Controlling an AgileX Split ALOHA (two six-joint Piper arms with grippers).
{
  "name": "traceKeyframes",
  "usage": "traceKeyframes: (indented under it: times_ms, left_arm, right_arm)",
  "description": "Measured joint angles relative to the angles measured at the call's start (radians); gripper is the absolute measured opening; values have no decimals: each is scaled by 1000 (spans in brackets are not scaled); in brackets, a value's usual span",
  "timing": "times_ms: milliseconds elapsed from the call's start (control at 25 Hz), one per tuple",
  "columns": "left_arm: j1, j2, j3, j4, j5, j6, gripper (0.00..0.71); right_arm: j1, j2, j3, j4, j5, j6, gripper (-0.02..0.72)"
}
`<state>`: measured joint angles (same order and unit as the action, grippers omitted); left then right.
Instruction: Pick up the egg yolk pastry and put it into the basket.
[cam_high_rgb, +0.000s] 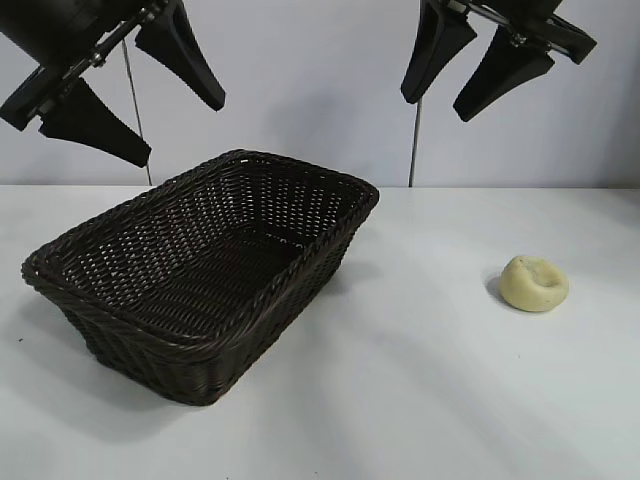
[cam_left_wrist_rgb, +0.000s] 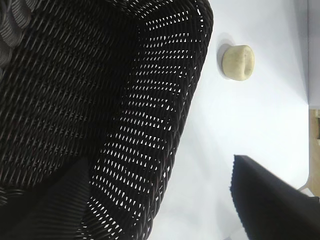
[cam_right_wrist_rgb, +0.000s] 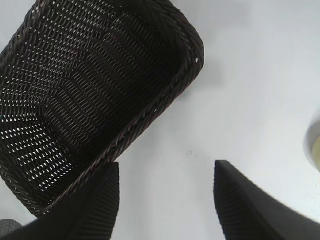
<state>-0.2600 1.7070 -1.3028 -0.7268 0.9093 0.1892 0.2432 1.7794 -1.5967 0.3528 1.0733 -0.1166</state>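
The egg yolk pastry (cam_high_rgb: 534, 283), a small pale yellow dimpled lump, lies on the white table at the right. It also shows in the left wrist view (cam_left_wrist_rgb: 238, 62), and only its edge shows in the right wrist view (cam_right_wrist_rgb: 315, 147). The dark brown wicker basket (cam_high_rgb: 70, 255) stands at the left and holds nothing; it also shows in the left wrist view (cam_left_wrist_rgb: 190, 90) and the right wrist view (cam_right_wrist_rgb: 165, 102). My left gripper (cam_high_rgb: 175, 130) hangs open high above the basket. My right gripper (cam_high_rgb: 432, 108) hangs open high above the table, between basket and pastry.
A white table (cam_high_rgb: 420, 380) carries both things, with a pale wall behind. Two thin vertical cables (cam_high_rgb: 414, 140) run down the wall. Bare table lies between the basket and the pastry.
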Motion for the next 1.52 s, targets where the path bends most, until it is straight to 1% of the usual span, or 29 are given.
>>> traceKeyframes:
  times_ms: [280,480,640,840,920,1000,1160,1280,1360,1520]
  left_arm:
    - [0,0,0,-8,1,0,566]
    - [0,-6,0,-46,41,-12,566]
    - [0,-29,0,-43,65,-136,566]
    - [-3,-65,0,6,81,-262,566]
    - [-20,-80,0,42,83,-309,566]
    - [-48,-98,2,86,81,-362,566]
    - [-105,-121,11,214,79,-500,566]
    - [-135,-123,26,287,74,-615,566]
    - [-149,-123,51,313,64,-675,566]
    - [-154,-123,102,335,30,-764,566]
  right_arm:
    - [0,0,0,0,0,0,413]
    - [0,0,0,0,0,0,413]
    - [0,0,0,0,0,0,413]
    - [0,0,0,0,0,0,413]
    - [0,0,0,0,0,0,413]
    - [0,0,0,0,0,0,413]
    - [0,0,0,0,0,0,413]
    - [0,0,0,0,1,0,413]
    - [0,0,0,0,2,0,413]
    - [0,0,0,0,3,0,413]
